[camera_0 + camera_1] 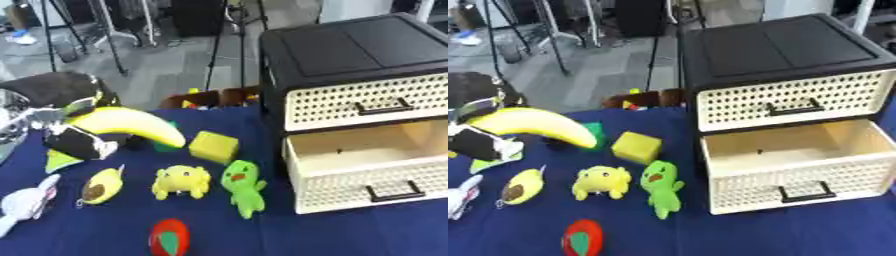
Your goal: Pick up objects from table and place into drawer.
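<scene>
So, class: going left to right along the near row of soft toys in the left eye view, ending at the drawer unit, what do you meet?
White toy → avocado toy → yellow frog → green toy → open drawer.

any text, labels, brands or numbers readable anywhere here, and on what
None can be read.
Drawer unit: no label or brand shows on its black top or cream fronts.
Banana in the left hand, yellow block, yellow plush, green plush, avocado toy, red round toy: no lettering visible.
Floor clutter beyond the table: too blurred to tell.
</scene>
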